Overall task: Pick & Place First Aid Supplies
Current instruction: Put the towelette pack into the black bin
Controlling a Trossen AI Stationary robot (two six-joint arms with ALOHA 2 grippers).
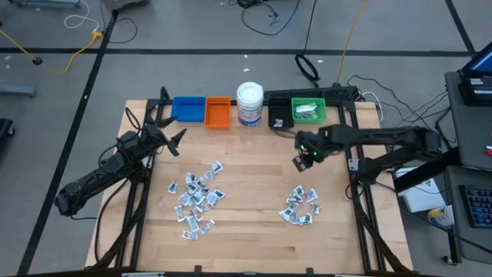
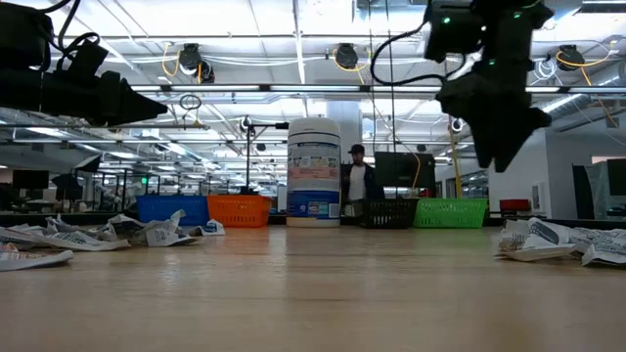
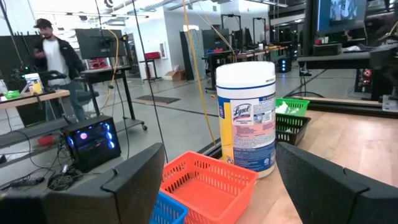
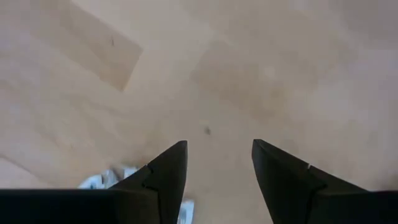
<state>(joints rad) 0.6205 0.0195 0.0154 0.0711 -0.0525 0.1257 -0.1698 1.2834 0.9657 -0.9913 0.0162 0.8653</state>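
The first aid supplies lie flat on the wooden table in two loose piles, a larger left pile [image 1: 196, 196] [image 2: 98, 235] and a smaller right pile [image 1: 300, 206] [image 2: 567, 240]. A few more packets lie in the green bin [image 1: 309, 110]. My right gripper [image 1: 301, 161] [image 4: 217, 146] hangs above bare wood between the green bin and the right pile. It points steeply down, open, with nothing between its fingers. An edge of the right pile [image 4: 109, 179] shows beside one finger. My left gripper [image 1: 175, 142] [image 3: 217, 168] waits open and level at the table's left, facing the bins.
Along the far edge stand a blue bin [image 1: 188, 108], an orange bin [image 1: 217, 112], a white jar with a blue label [image 1: 250, 104] [image 3: 245, 115], a black bin [image 1: 278, 115] and the green bin. A person [image 2: 358, 181] stands in the room behind.
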